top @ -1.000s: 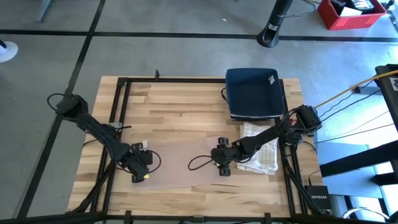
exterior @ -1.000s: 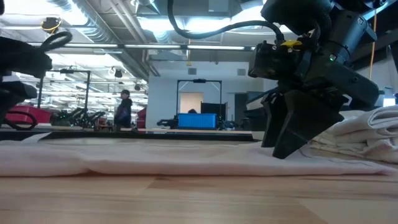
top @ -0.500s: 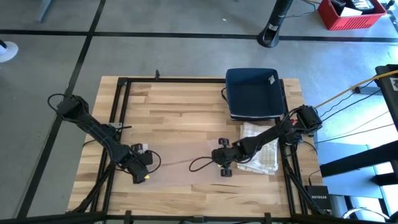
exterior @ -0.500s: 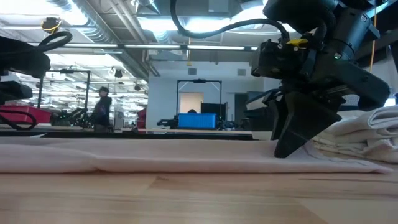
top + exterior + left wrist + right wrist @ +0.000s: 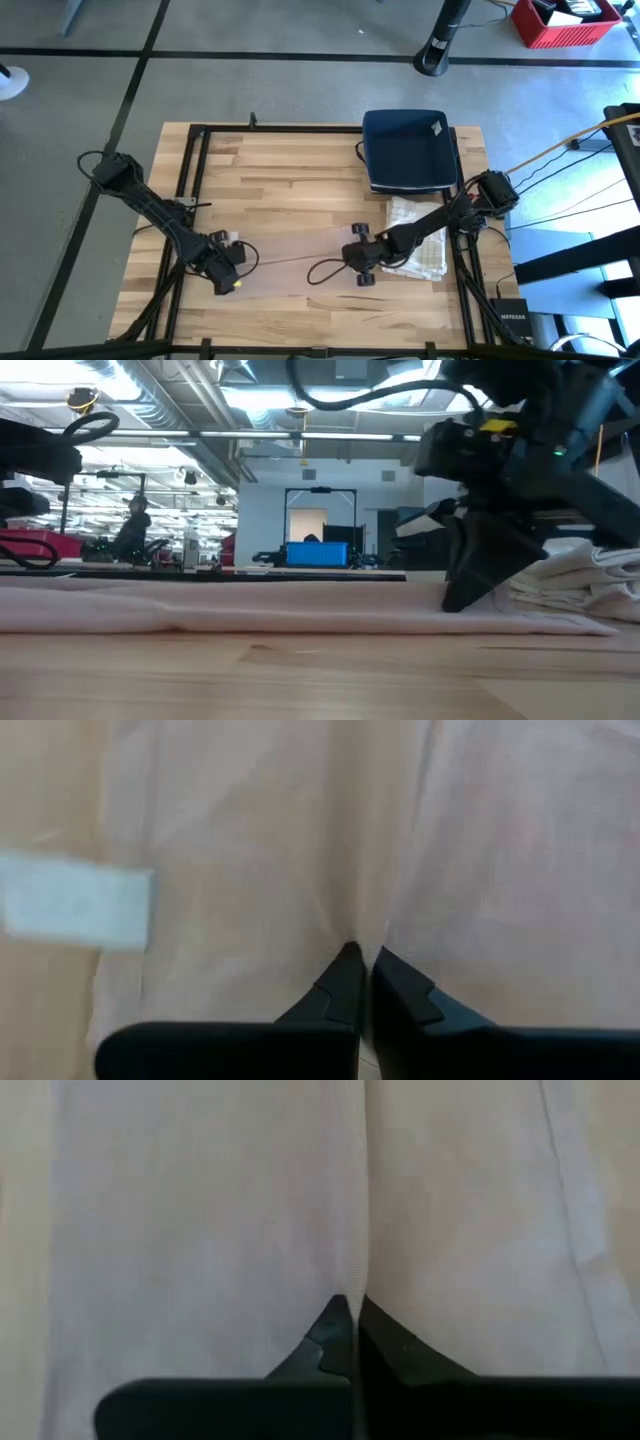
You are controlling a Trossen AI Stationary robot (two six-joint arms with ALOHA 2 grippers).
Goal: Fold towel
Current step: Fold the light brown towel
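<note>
A pale pink towel [image 5: 292,264] lies spread flat on the wooden table [image 5: 300,180], also seen as a low band in the low view [image 5: 250,612]. My left gripper [image 5: 226,276] stands at the towel's left end, pointing down and shut on its cloth [image 5: 362,960]. At the towel's right end my right gripper [image 5: 360,264] slants down and is likewise shut on the cloth [image 5: 350,1308]. The low view shows the right gripper [image 5: 468,600] standing on the towel. My left gripper pinches a small raised ridge of the towel's cloth [image 5: 366,925] between its two fingers, near the towel's left end. The fingers come from above, pointing down. The rest of the towel lies on the table. My right gripper pinches a narrow ridge of cloth [image 5: 358,1275] between its two fingers, near the towel's right end. It comes slanting down from the table's right side. The towel stays flat on the table around the fingertips [image 5: 462,598].
A stack of folded white towels [image 5: 420,240] lies just right of the right gripper. Behind it stands a dark blue tray [image 5: 408,150]. A small white tag [image 5: 75,906] shows by the towel's edge in the left wrist view. Bare wood lies toward the far left.
Both grippers have shut on the towel where they stood. In the low view the right gripper's spread fingers have come together on the cloth. The towel still lies on the table, with a slight crease now running between the two grippers.
</note>
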